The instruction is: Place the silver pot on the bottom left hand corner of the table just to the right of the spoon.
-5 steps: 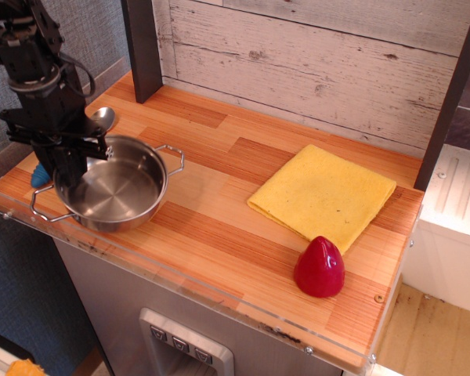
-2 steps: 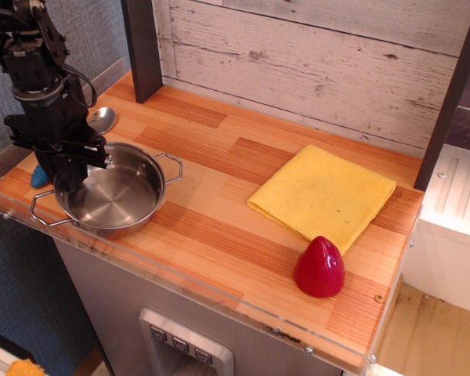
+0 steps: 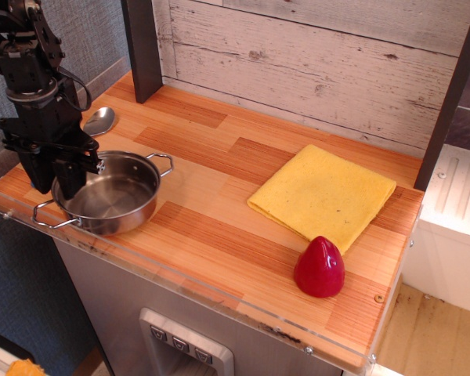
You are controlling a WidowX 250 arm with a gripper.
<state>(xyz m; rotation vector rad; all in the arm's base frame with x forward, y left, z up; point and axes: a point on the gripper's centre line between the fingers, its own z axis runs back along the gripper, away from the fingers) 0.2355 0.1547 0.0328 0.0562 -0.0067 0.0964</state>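
At the front left corner of the table point(image 3: 219, 204): silver pot point(image 3: 110, 193) stands | gripper point(image 3: 56, 176) pinches its left rim | spoon point(image 3: 99, 120) bowl just behind; handle hidden by arm

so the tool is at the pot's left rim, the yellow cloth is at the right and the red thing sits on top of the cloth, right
Not quite. In observation.image the red object sits on the bare table just in front of the yellow cloth, not on it. The rest holds: the tool is at the silver pot's left rim.
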